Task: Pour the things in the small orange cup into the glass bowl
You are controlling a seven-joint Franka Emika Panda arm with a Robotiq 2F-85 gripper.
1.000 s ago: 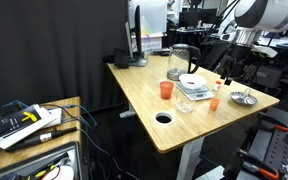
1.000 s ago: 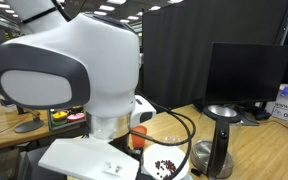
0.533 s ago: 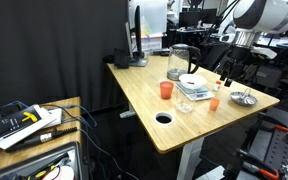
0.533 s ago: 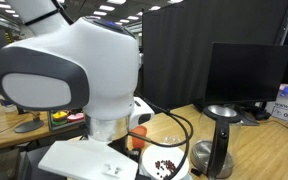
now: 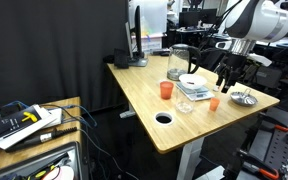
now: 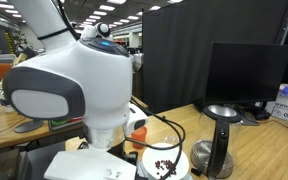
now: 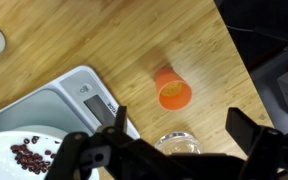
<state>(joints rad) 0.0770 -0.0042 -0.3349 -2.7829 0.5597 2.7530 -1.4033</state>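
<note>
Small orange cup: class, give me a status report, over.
Hand open, empty, hovering above. Small orange cup upright on table, not gripped. Glass bowl near it; nothing between hand and cup.

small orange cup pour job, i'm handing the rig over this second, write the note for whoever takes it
The claw is open and empty, hovering above the table over the small orange cup.
The small orange cup stands upright on the table beside the scale, not grasped; what is inside cannot be made out from above.
The glass bowl sits on the table close to the cup but apart from it, partly hidden by the claw in the wrist view.
Done: the approach only.
Left: lower, grasp the cup, lift it, tip it over the glass bowl.
</note>
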